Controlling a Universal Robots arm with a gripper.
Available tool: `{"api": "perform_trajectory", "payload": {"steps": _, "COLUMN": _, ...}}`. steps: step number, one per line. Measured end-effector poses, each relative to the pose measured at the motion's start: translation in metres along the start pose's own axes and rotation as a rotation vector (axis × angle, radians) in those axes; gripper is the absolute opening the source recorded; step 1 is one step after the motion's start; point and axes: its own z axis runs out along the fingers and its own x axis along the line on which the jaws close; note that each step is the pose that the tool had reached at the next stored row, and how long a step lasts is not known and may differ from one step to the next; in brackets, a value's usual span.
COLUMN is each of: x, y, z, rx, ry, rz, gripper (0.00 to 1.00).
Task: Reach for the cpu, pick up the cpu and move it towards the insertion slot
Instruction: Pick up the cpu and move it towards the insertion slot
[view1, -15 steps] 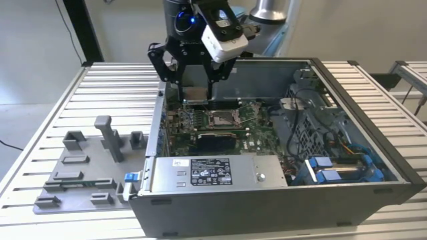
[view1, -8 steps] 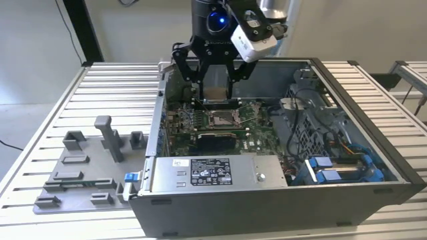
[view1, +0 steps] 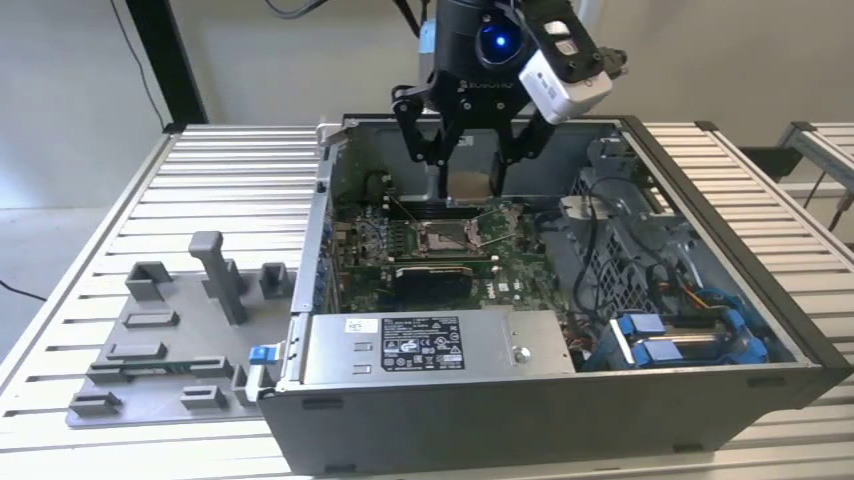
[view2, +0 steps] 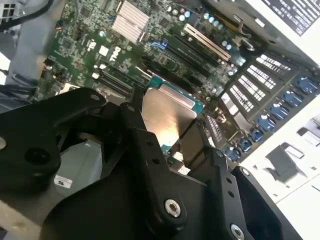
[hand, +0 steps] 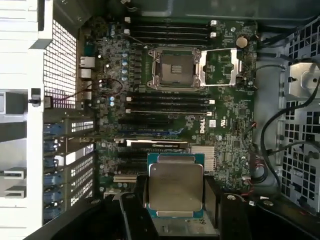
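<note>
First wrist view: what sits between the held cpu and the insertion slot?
Long black memory slots and card slots on the motherboard separate cpu from insertion slot.

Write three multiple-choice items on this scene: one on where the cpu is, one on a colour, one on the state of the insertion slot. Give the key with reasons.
1. Where is the cpu?
A. Lying on the grey fixture tray
B. Held in the end effector above the circuit board
C. Seated in the insertion slot

2. What colour is the circuit board?
A. Green
B. Red
C. White

3. What is the state of the insertion slot?
A. Covered by a heatsink
B. Already holding a chip
C. Open, frame swung aside, dark centre bare

Key: B, the fingers clamp the chip's sides in both wrist views. A, the board is green around the slots. C, the silver frame lies open beside the bare socket in the first wrist view.
</note>
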Motion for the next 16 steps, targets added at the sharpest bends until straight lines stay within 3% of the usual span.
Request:
{"api": "perform_trajectory", "payload": {"steps": 3, "x": -0.0098, "y": -0.0001, "z": 0.0002, "rx": 0.0, "ry": 0.0001, "rz": 0.0, "gripper": 0.0}}
{"api": "perform_trajectory", "payload": {"steps": 10, "x": -0.0109, "y": 0.0005, "z": 0.0003, "rx": 0.0, "ry": -0.0001, "rz": 0.0, "gripper": 0.0}}
{"api": "perform_trajectory", "payload": {"steps": 16, "x": -0.0101, "y": 0.0143, "z": 0.0022, "rx": 0.0018, "ry": 0.0, "rz": 0.0, "gripper": 0.0}}
